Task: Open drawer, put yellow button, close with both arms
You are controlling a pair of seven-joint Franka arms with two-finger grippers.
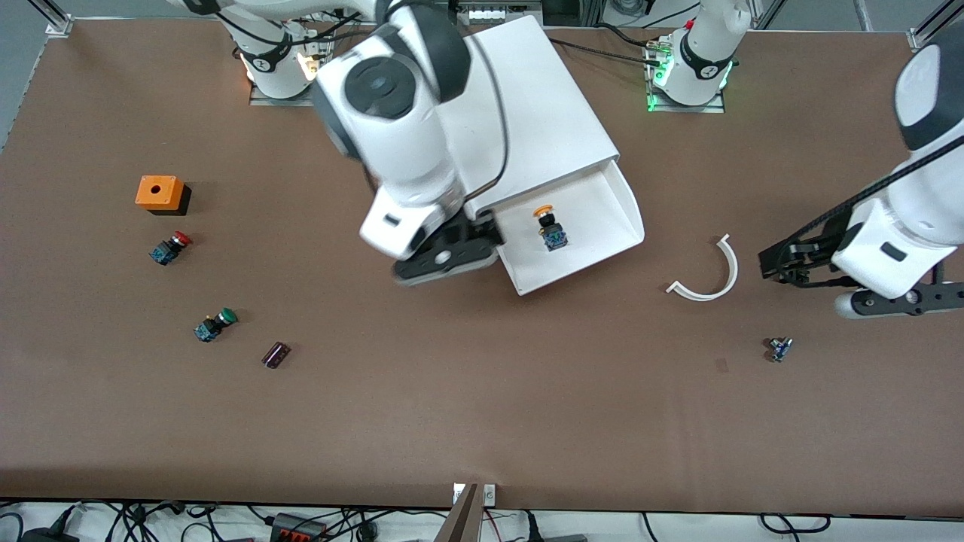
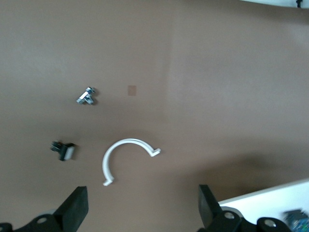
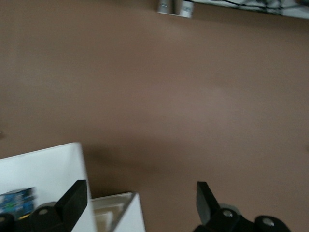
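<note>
The white cabinet (image 1: 527, 105) stands near the robots' bases, and its top drawer (image 1: 614, 207) is pulled out. The yellow button (image 1: 550, 226) lies in the drawer, its cap toward the cabinet. My right gripper (image 1: 459, 252) is open and empty, over the drawer's front corner at the right arm's end. In the right wrist view (image 3: 140, 203) the drawer's wall (image 3: 48, 171) and the button's blue body (image 3: 17, 200) show beside one finger. My left gripper (image 1: 787, 263) is open and empty over the table beside a white curved piece (image 1: 712, 282). The left wrist view (image 2: 142, 208) shows the curved piece between its fingers.
An orange box (image 1: 160, 193), a red-capped switch (image 1: 170, 247), a green-capped switch (image 1: 215, 324) and a small dark block (image 1: 276, 354) lie toward the right arm's end. A small metal part (image 1: 779, 348) lies nearer the camera than the left gripper. A small black part (image 2: 63, 150) lies near the curved piece (image 2: 125, 154).
</note>
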